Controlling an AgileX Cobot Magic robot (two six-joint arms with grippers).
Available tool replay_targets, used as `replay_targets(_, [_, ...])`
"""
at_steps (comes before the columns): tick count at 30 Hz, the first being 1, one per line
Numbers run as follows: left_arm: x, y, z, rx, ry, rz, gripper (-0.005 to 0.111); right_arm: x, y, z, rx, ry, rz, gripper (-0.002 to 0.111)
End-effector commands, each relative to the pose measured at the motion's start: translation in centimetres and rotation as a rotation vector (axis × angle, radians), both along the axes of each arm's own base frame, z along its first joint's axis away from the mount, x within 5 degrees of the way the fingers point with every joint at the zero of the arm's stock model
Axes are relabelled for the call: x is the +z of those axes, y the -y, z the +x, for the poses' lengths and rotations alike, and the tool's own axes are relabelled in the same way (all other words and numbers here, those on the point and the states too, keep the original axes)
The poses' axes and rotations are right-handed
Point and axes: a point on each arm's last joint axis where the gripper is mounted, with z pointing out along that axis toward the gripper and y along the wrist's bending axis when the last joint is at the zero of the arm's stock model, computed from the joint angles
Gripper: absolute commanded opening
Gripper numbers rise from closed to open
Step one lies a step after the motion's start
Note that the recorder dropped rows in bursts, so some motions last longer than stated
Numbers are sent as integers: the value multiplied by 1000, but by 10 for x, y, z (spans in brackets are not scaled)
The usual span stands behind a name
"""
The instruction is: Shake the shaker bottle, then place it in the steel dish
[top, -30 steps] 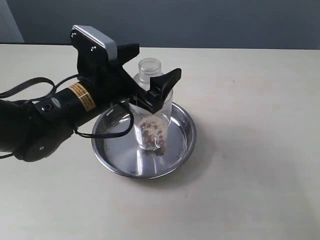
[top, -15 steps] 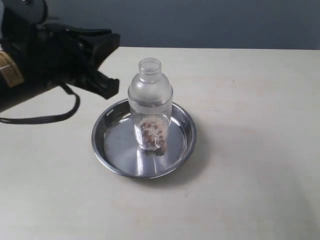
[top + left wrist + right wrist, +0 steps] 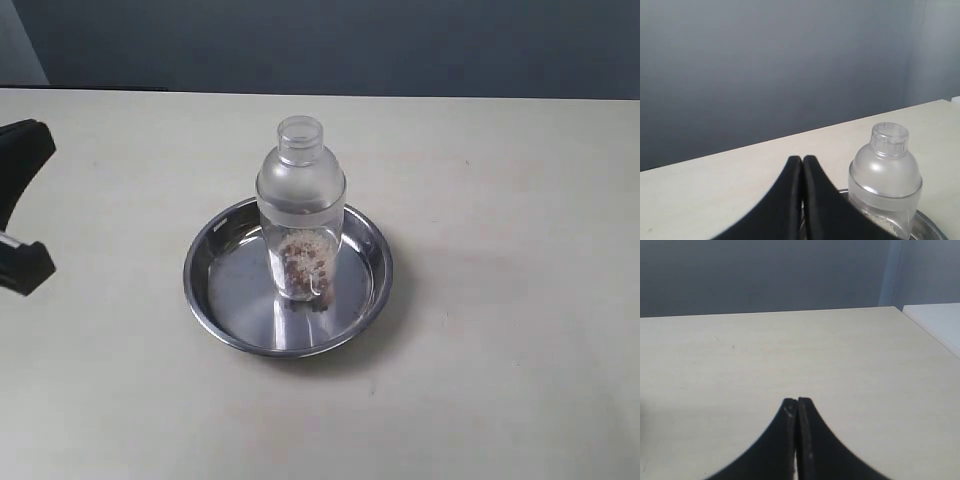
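The shaker bottle [image 3: 300, 205] stands upright in the middle of the steel dish [image 3: 368, 292], with brown granules at its bottom and nothing touching it. In the left wrist view the bottle [image 3: 885, 172] rises beside my left gripper [image 3: 802, 159], whose jaws are pressed together and empty, with the dish rim [image 3: 932, 226] just behind. In the exterior view only two black fingers [image 3: 25, 150] of that gripper show at the left edge, well away from the dish. My right gripper [image 3: 797, 401] is shut and empty over bare table, outside the exterior view.
The beige table [image 3: 500, 200] stretches around the dish, with a dark wall behind it. In the right wrist view a white surface [image 3: 940, 322] lies past the table's far corner.
My left gripper let go of the bottle and drew back to the left edge of the exterior view. The bottle stayed upright in the dish.
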Motion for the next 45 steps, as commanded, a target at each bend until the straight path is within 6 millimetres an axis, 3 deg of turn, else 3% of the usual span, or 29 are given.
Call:
replay_targets(1, [-9, -5, -8, 8, 0, 5, 0, 1, 0, 0, -4, 15, -6, -1])
replay_targets(11, [-20, -13, -14, 53, -2, -47, 0, 1, 0, 0, -4, 15, -6, -1])
replay_targets(14, [-29, -19, -26, 41, 72, 61, 0, 1, 0, 0, -4, 15, -6, -1])
replay_targets(18, [-41, -33, -44, 121, 27, 14, 0, 1, 0, 0, -4, 15, -6, -1])
replay_targets(25, [-75, -42, -64, 232, -125, -112, 0, 1, 0, 0, -4, 15, -6, -1])
replay_targets(45, [-79, -44, -70, 255, -133, -31, 0, 1, 0, 0, -4, 15, -6, -1])
